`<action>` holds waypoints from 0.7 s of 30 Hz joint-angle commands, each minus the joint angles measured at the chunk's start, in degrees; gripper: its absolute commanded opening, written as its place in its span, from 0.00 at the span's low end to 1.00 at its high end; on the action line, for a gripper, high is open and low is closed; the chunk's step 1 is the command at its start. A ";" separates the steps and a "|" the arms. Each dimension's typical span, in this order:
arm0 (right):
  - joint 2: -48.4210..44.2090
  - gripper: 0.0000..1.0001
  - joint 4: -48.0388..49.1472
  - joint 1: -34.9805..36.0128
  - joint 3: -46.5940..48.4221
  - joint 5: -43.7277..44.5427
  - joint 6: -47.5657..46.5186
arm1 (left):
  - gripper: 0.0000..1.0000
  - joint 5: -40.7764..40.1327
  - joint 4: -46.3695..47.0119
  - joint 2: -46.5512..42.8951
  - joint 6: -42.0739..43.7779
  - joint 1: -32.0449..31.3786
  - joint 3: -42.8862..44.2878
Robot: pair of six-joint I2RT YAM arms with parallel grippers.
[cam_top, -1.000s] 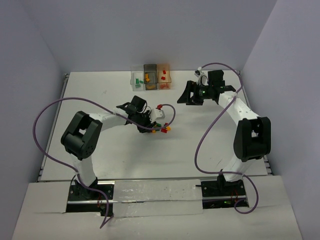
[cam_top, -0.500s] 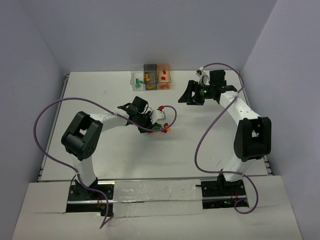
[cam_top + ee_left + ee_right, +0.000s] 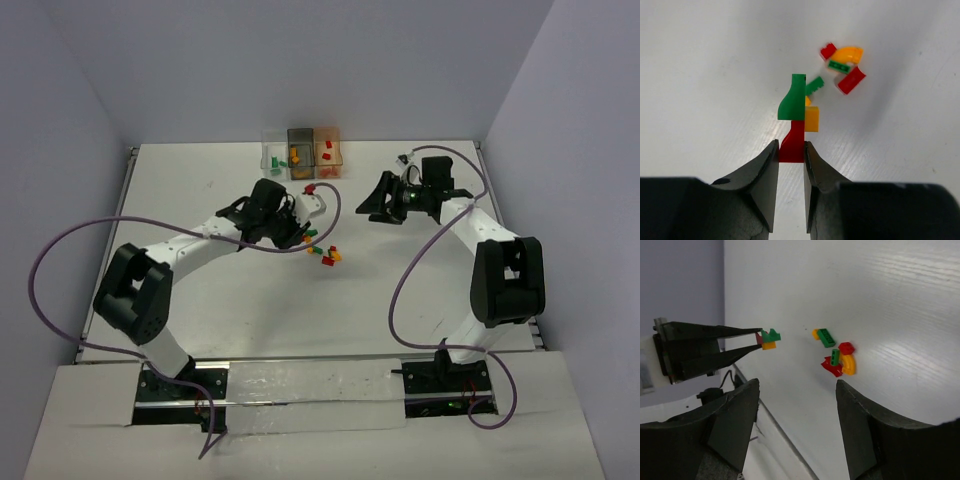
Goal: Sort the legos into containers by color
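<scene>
Contents of the three containers are hard to make out: from the overhead camera they are only specks. The clear container (image 3: 272, 157) shows green bits, the dark grey container (image 3: 300, 150) orange bits, and the orange-tinted container (image 3: 329, 150) red bits. None of these can be counted. The three boxes stand side by side in a row at the far edge of the white table (image 3: 190, 190).

On the left arm, the left claw (image 3: 791, 150) is clamped on the red end of a stack of three joined legos (image 3: 795, 107). The stack has one red piece, one green piece with a curved side, and one yellow-orange piece on its flank. The claw's body is cut off by the lower edge of the left wrist view. The stack does not touch the table.

Six loose legos (image 3: 835, 358) lie close together on the table just past the stack: two red, two green and two orange, one of the orange a curved arch. The smallest orange one is partly hidden behind the held stack in the left wrist view.

On the right arm, the right claw (image 3: 797, 410) has its fingers spread wide with nothing between them. Only their dark inner faces show, cut off at the bottom of its own view. It hovers to the right of the containers and of the loose legos.
</scene>
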 commanded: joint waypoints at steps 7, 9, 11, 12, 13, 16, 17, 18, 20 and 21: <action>-0.07 0.69 22.09 6.27 -2.53 -12.21 18.20 | 0.00 -10.24 4.35 -8.57 -15.48 -1.69 2.37; 1.25 0.68 25.14 7.83 -2.23 -13.61 20.70 | 0.00 -9.76 3.87 -8.79 -16.65 -1.93 3.70; 3.04 0.67 28.18 9.02 -1.59 -14.73 22.62 | 0.00 -8.60 2.50 -8.63 -17.78 -2.26 5.13; 3.49 0.67 27.43 9.79 -0.78 -14.70 22.15 | 0.00 -8.26 2.29 -8.61 -18.39 -2.28 5.74; 3.86 0.66 26.71 10.48 0.01 -14.60 21.39 | 0.00 -7.97 2.14 -8.61 -18.97 -2.31 6.16; 5.49 0.66 24.24 11.82 1.52 -13.82 18.49 | 0.00 -7.30 1.68 -8.61 -19.63 -2.45 6.91; 5.90 0.66 24.38 12.08 1.62 -13.71 18.70 | 0.00 -7.37 1.61 -8.68 -19.78 -2.45 7.02; 6.29 0.66 24.48 12.37 1.84 -13.66 18.82 | 0.00 -7.29 1.42 -8.70 -19.88 -2.52 7.17; 6.83 0.65 24.59 12.80 2.22 -13.61 18.99 | 0.00 -7.07 1.15 -8.76 -20.04 -2.57 7.44; 6.96 0.64 24.72 12.96 2.44 -13.57 19.11 | 0.00 -6.95 1.09 -8.75 -20.10 -2.57 7.57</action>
